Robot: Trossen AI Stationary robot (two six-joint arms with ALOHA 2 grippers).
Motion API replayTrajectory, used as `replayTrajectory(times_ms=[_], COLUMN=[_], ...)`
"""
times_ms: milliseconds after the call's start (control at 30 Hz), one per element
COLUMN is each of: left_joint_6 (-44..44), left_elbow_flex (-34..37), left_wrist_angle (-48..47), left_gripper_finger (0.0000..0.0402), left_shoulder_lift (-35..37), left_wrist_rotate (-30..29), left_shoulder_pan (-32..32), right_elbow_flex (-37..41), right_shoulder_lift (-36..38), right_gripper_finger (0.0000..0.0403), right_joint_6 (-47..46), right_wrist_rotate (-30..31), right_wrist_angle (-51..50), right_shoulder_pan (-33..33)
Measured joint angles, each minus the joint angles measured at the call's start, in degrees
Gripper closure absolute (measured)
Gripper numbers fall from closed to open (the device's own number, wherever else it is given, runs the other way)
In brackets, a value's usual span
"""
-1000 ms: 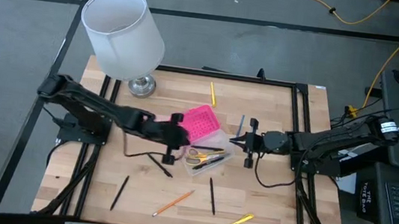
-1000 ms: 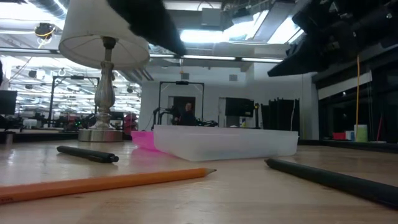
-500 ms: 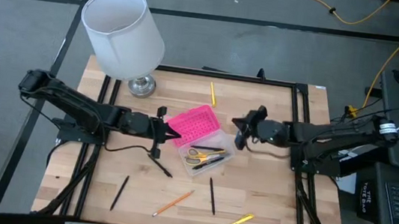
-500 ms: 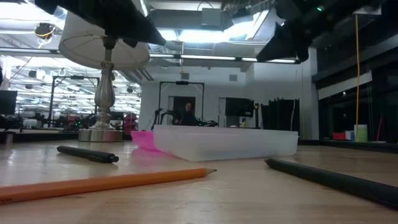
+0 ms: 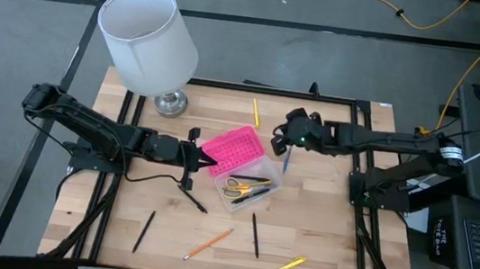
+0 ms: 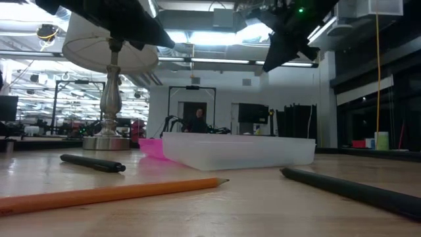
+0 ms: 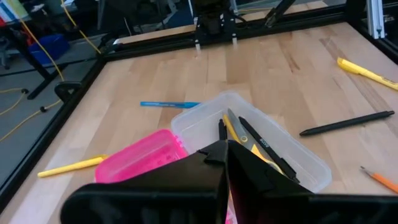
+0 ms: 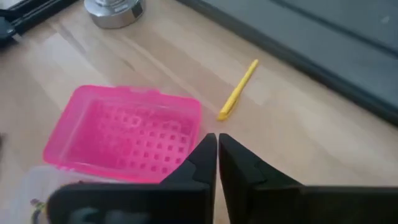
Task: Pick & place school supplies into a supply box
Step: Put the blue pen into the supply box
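The supply box stands open mid-table, its clear base holding yellow-handled scissors and black pens. Its pink lid is folded back. My left gripper is shut and hovers at the lid's left corner, above the box. My right gripper, also shut, hangs raised over the far end of a blue pen, with the pink lid in front of it. Loose on the table lie a yellow pen, black pens, an orange pencil and a yellow marker.
A lamp with a white shade and metal base stands at the far left corner. More black pens lie near the box and toward the near-left. A black frame rims the table.
My left gripper drew back from over the box toward the table's left edge, then stayed still, and more of the pink lid now shows. My right gripper rose from beside the box's right side and moved toward the far edge, turning as it went.
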State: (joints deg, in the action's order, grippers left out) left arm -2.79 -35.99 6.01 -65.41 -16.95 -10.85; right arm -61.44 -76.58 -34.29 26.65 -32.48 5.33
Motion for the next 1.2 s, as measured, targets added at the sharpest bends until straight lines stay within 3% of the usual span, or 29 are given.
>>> replayTrajectory(times_ms=[233, 400, 800, 1200], left_joint_6=[0.0, -0.7, -4.0, -2.7], left_elbow_flex=[0.0, 0.0, 0.0, 0.0], left_wrist_angle=[0.0, 0.2, 0.2, 0.2], left_gripper_finger=[0.0396, 0.0396, 0.0396, 0.0396], left_shoulder_lift=[0.0, 0.0, 0.0, 0.0], left_wrist_rotate=[-0.1, -0.1, -0.1, 0.0], left_shoulder_pan=[0.0, 0.0, 0.0, 0.0], right_elbow_flex=[0.0, 0.0, 0.2, 10.4], right_shoulder_lift=[-0.3, -0.3, -0.3, -0.3], right_gripper_finger=[0.0371, 0.0379, 0.0380, 0.0363], right_joint_6=[-4.4, -4.5, -4.3, -7.4], right_wrist_rotate=[-9.0, -9.3, -9.3, -9.2], right_wrist_angle=[-5.7, -11.6, -13.2, -11.8], right_shoulder_pan=[4.8, 7.6, 9.6, 11.6])
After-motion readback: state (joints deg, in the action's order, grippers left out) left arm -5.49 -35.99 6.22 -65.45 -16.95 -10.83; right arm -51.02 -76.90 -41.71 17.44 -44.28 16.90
